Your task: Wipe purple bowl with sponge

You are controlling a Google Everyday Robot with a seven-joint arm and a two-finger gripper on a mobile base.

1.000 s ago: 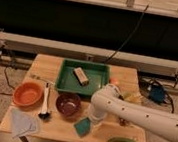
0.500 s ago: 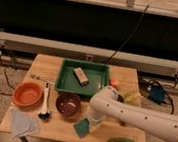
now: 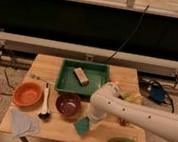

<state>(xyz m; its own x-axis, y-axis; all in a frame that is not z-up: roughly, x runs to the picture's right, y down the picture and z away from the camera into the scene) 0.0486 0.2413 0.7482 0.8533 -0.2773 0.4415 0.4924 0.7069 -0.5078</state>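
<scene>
The purple bowl (image 3: pixel 69 104) sits on the wooden table (image 3: pixel 124 77), in front of the green tray. The teal-green sponge (image 3: pixel 80 126) lies flat just right of the bowl, near the table's front edge. My white arm reaches in from the right and bends down. Its gripper (image 3: pixel 91 122) is above the sponge's right side and is shut. The arm hides that side of the sponge. The sponge rests on the table, apart from the bowl.
An orange bowl (image 3: pixel 27 94) stands left of the purple one, with a white brush (image 3: pixel 45 101) between them. A light blue cloth (image 3: pixel 23 123) lies front left. The green tray (image 3: pixel 63 79) holds a tan block (image 3: pixel 81 76). A green vegetable (image 3: pixel 122 141) lies front right.
The gripper has shut. The arm has shifted slightly up. The bowls and the sponge stay in place.
</scene>
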